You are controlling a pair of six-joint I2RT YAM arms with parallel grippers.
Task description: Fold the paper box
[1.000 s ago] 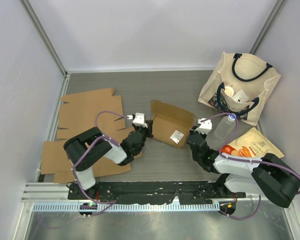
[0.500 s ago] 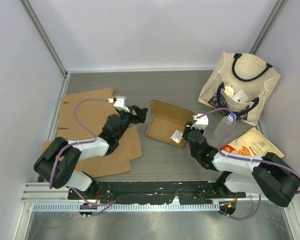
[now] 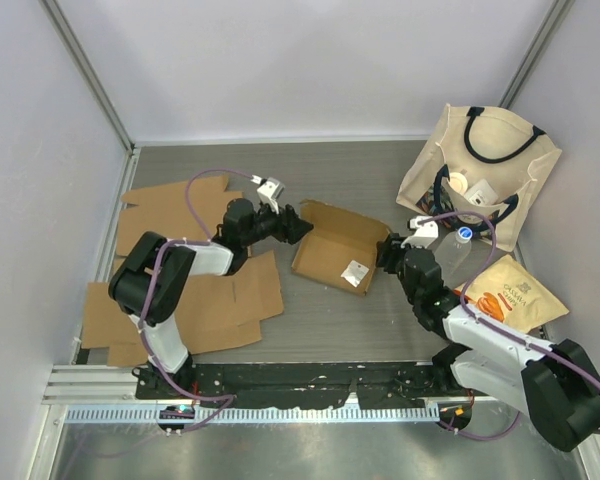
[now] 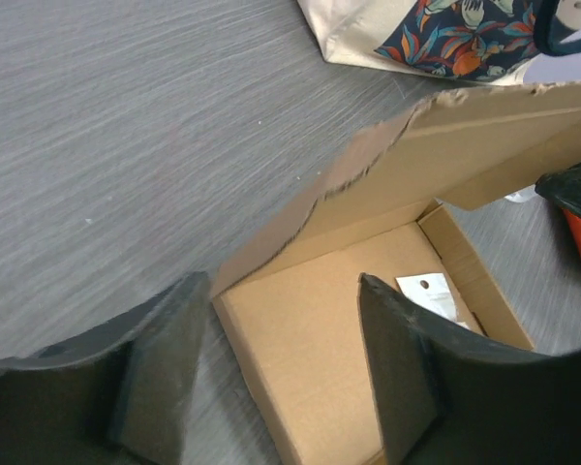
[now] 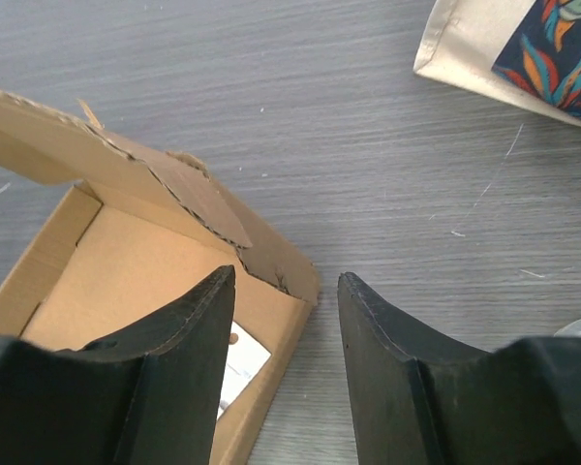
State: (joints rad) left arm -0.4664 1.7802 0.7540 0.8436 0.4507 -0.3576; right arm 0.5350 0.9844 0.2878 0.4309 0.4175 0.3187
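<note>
The brown paper box (image 3: 332, 240) lies open on the table's middle, its torn lid flap raised at the back and a white label (image 3: 355, 272) inside. My left gripper (image 3: 298, 228) is open at the box's left edge; in the left wrist view the box (image 4: 320, 339) has its left wall between the left gripper's (image 4: 281, 283) spread jaws, untouched. My right gripper (image 3: 385, 252) is open at the box's right end. Seen from the right wrist, the right gripper (image 5: 286, 276) straddles a corner of the box (image 5: 126, 252).
Flat cardboard sheets (image 3: 175, 215) lie at the left, under the left arm. A cream tote bag (image 3: 480, 175) stands at the back right, with a clear bottle (image 3: 450, 250) and a snack bag (image 3: 505, 295) beside the right arm.
Both grippers have opened. The box still lies flat between them. The left arm swung out to the left and its gripper has come back to the box's left edge.
</note>
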